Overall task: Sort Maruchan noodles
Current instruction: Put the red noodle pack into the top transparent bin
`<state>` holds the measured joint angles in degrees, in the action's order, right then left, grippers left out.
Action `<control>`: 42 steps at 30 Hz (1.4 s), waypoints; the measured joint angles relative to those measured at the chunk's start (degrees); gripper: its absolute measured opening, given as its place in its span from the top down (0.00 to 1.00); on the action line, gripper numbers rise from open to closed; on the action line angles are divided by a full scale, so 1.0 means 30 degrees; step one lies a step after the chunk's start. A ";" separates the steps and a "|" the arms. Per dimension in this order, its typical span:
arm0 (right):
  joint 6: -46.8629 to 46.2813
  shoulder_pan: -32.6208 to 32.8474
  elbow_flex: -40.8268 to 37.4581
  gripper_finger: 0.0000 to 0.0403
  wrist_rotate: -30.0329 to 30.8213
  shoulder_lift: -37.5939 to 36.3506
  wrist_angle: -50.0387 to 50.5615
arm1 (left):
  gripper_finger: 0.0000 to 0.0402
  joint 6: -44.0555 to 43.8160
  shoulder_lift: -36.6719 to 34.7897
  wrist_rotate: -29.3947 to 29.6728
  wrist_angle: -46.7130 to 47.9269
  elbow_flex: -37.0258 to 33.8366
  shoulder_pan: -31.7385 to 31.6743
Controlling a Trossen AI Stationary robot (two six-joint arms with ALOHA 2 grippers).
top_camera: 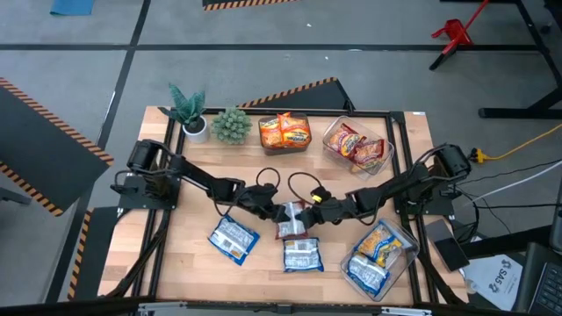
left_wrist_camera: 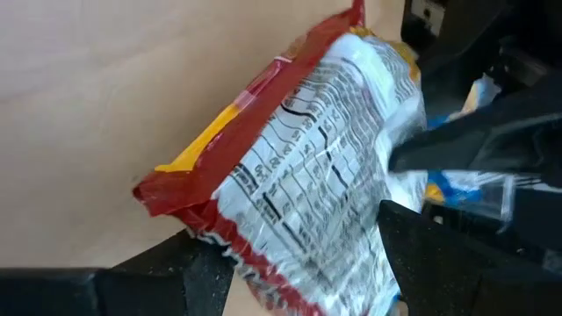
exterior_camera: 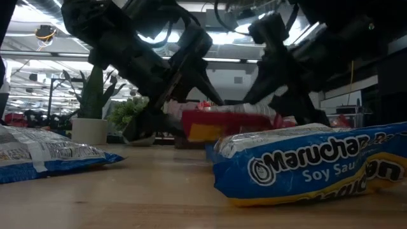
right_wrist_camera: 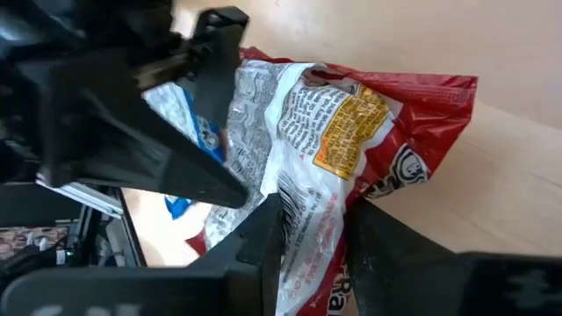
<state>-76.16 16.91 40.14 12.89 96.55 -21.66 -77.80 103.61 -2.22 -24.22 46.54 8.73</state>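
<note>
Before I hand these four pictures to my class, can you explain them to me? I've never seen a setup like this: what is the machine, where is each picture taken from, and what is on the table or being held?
It is a robot with two dark arms working at a wooden table, each ending in a two-finger gripper. One picture looks straight down from above, one looks level across the tabletop, and two come from cameras on the arms' wrists.

At mid-table the left gripper and the right gripper meet over one red packet of ramen. The wrist views show the right fingers closed on that packet and the left fingers still open around it, so only the right appears to hold it, perhaps passing it over.

Two blue-and-white packets lie loose on the near side. Three clear bins hold sorted packets: orange ones, red-brown ones and blue-and-white ones. Two small potted plants stand at the far edge.
</note>
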 joint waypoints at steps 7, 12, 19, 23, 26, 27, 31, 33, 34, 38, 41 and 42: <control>0.0619 -0.0283 0.0000 0.82 0.0377 -0.0712 0.0136 | 0.35 0.0230 -0.0698 0.0706 0.0165 0.0007 -0.0049; 0.1029 -0.0843 0.0022 0.84 -0.0110 -0.0815 -0.0411 | 0.35 0.0993 -0.1232 0.1063 0.0456 0.0007 -0.0071; 0.1117 -0.1552 0.0202 0.78 -0.0843 -0.0786 -0.2034 | 0.35 0.1265 -0.2277 0.1805 -0.0585 0.0088 -0.0085; 0.1332 -0.1627 0.0197 0.75 -0.1075 -0.0743 -0.2749 | 0.35 0.1774 -0.2756 0.2179 -0.0389 0.0114 -0.0029; 0.1691 -0.1683 0.0146 0.75 -0.0962 -0.0824 -0.3041 | 0.36 0.1918 -0.3027 0.2263 -0.0085 0.0109 -0.0107; 0.1799 -0.1680 0.0146 0.75 -0.0914 -0.0797 -0.3141 | 0.37 0.1918 -0.3100 0.2197 0.0021 0.0109 -0.0101; 0.2046 -0.1683 0.0146 0.74 -0.1008 -0.0794 -0.3059 | 0.40 0.1896 -0.3104 0.2189 0.0298 0.0109 -0.0096; 0.2074 -0.1671 0.0146 0.74 -0.1015 -0.0793 -0.2980 | 0.41 0.2025 -0.3104 0.2081 0.0311 0.0110 -0.0100; 0.2136 -0.1661 0.0146 0.74 -0.1034 -0.0793 -0.2949 | 0.42 0.2063 -0.3127 0.1986 0.0353 0.0117 -0.0100; 0.2404 -0.1670 0.0153 0.74 -0.1031 -0.0791 -0.2896 | 0.46 0.2133 -0.3206 0.2056 0.0743 0.0117 -0.0114; 0.2534 -0.1668 0.0146 0.74 -0.0976 -0.0875 -0.2865 | 0.49 0.2146 -0.3206 0.1998 0.0792 0.0117 -0.0114; 0.2617 -0.1663 0.0140 0.74 -0.0870 -0.0940 -0.2824 | 0.50 0.2158 -0.3209 0.1982 0.0786 0.0117 -0.0114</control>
<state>-68.31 11.92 40.56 10.28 93.73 -30.13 -71.33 93.98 3.73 -21.86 46.89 8.38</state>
